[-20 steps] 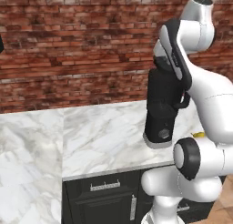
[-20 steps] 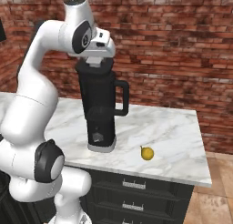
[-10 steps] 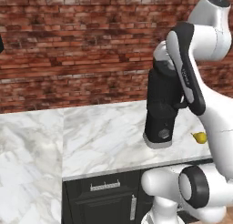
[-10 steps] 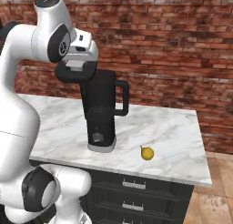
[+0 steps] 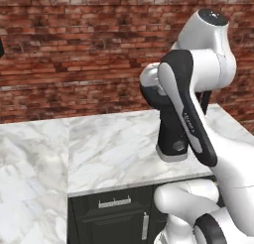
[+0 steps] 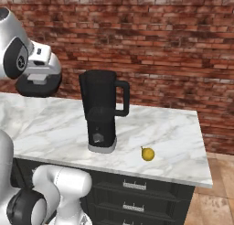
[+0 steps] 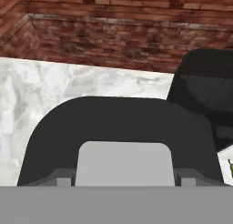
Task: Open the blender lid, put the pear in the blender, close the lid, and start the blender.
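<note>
The blender (image 6: 101,110) stands on the marble counter (image 6: 173,137) with its jar top uncovered and its looped handle to the right. My gripper (image 6: 39,77) is shut on the blender lid (image 6: 38,86), held in the air to the left of the jar and clear of it. In the hand view the black lid (image 7: 123,123) with its light-grey cap (image 7: 124,161) lies close under the hand, and the blender jar (image 7: 207,89) shows at the right. The small yellow pear (image 6: 147,153) lies on the counter right of the blender base. From the left base camera my arm covers most of the blender (image 5: 173,148).
A red brick wall (image 6: 151,41) runs behind the counter. Dark cabinet drawers (image 6: 137,192) sit below its front edge. The marble top stretches far to the left (image 5: 44,153), and the counter's right end (image 6: 203,164) lies beyond the pear.
My gripper has lifted the lid off the jar and carried it to the left, away from the blender. The blender and pear have stayed put.
</note>
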### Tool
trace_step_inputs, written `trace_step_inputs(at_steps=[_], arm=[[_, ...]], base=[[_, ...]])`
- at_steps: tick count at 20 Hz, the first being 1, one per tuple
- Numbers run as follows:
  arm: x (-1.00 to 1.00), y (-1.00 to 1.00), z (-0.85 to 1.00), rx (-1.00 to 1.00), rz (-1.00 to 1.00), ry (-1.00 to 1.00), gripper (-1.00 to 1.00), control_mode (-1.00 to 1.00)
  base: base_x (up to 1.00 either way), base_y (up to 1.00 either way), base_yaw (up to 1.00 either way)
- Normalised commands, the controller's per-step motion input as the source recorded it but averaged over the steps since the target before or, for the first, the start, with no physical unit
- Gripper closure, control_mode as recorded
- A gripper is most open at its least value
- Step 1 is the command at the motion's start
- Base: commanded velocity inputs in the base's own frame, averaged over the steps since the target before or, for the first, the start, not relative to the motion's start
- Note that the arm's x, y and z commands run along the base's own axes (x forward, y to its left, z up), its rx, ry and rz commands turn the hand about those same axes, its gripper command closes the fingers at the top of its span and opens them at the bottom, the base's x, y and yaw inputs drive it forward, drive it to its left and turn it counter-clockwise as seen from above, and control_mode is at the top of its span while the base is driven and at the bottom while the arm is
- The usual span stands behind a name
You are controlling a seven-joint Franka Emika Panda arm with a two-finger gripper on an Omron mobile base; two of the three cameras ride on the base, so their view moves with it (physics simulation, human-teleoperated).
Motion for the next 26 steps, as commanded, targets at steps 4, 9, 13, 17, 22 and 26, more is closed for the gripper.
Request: trace_step_inputs(at_steps=[4,9,13,17,22,26], arm=[[-0.18,1.00,-0.09,0.00,0.02,0.14,1.00,-1.00],[0.15,0.71,-0.54,0.00,0.00,0.20,1.00,-1.00],[0.36,0.16,-0.78,0.00,0.00,0.17,1.00,-1.00],[0.47,0.10,-0.77,0.00,0.00,0.12,1.00,-1.00],[0.41,0.12,-0.44,0.00,0.00,0.04,1.00,-1.00],[0.22,0.07,-0.30,0.00,0.00,0.00,1.00,-1.00]], base=[[0.00,0.00,0.00],[0.00,0.00,0.00],[0.00,0.00,0.00],[0.00,0.00,0.00],[0.00,0.00,0.00],[0.00,0.00,0.00]])
